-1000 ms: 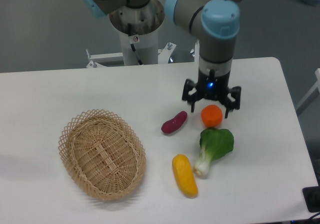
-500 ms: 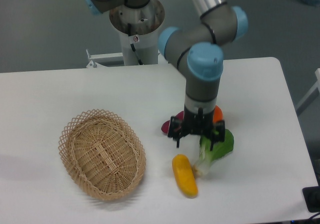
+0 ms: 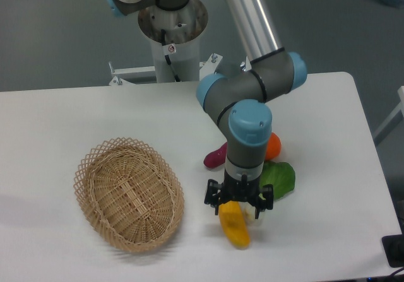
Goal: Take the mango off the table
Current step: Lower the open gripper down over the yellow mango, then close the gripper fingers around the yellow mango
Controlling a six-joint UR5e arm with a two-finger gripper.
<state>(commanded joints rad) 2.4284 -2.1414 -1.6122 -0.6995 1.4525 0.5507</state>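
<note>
Fixed camera view, looking down at the large white flat desk with rounded corners (image 3: 95,115).

Smooth elongated yellow-orange mango (image 3: 235,225) lying flat near the front edge of the desk, long axis running roughly front to back, far end hidden under the black two-finger hand (image 3: 238,201). Lying low and free of neighbours on the left and front, so apparently easy to straddle across its narrow width. Leafy green bok choy (image 3: 278,180) just beside it on the right, mostly hidden by the arm; round orange fruit (image 3: 273,147) and small purple sweet potato (image 3: 215,156) further back, partly hidden too. Oval woven wicker basket (image 3: 129,193) well apart to the left.

Grey arm with light-blue joint caps folded forward, wrist pointing down at a tilt, hand poised directly over the far end of the mango. Fingers spread to either side, nothing gripped between them; contact with the fruit impossible to tell from this angle. Probably the last of the approach, with closing and lifting not yet done. Off-centre placement toward one end perhaps a risk of tipping on the lift.
</note>
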